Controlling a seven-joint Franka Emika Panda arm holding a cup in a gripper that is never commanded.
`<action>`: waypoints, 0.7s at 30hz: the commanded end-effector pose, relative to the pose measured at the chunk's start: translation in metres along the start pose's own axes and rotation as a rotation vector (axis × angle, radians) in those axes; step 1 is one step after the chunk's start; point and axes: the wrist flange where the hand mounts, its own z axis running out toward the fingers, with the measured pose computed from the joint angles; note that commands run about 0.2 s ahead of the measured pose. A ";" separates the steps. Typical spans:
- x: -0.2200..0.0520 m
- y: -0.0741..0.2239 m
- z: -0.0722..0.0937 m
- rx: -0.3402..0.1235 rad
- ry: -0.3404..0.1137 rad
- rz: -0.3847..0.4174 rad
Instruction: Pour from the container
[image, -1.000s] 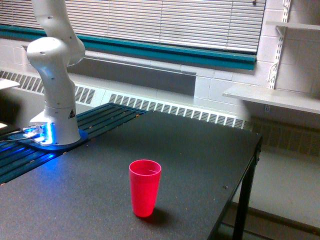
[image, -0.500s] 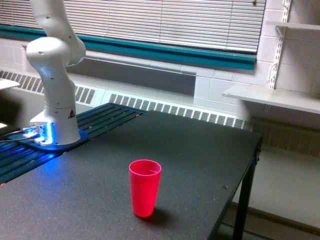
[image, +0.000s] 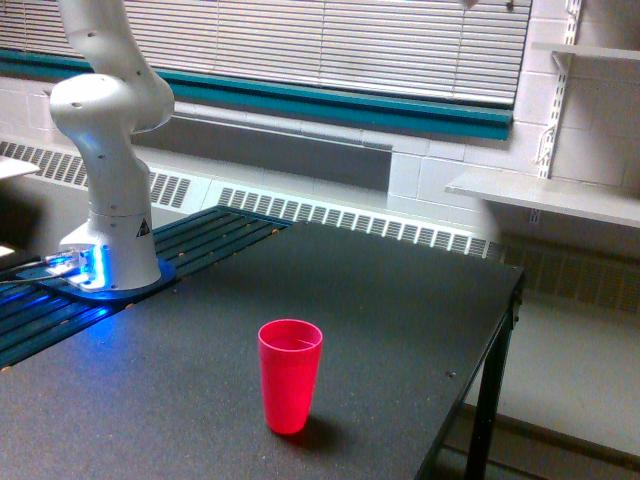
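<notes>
Item 1, my arm (image: 105, 130): white base and lower links stand at the far left of the dark table (image: 400, 300); the upper links run out of the top of the exterior view.

Item 2, my gripper: out of view, so I cannot tell whether it is wide, narrow or holding anything.

Item 3, the container: not visible anywhere in view; its place and fill level cannot be stated. By judgement, a clear plastic cup would be light, thin-walled and somewhat slippery, best held around the mid-wall with modest squeeze to avoid buckling.

Item 4, red cup (image: 290, 375): upright, near the front middle of the table, well apart from my base, mouth open; contents not discernible.

Item 5, window blinds (image: 330, 40): far wall, closed.
</notes>
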 end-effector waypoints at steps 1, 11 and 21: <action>0.017 0.064 0.006 -0.086 0.045 0.075; 0.016 0.164 0.019 -0.232 0.053 0.133; 0.007 0.244 0.012 -0.364 0.100 0.175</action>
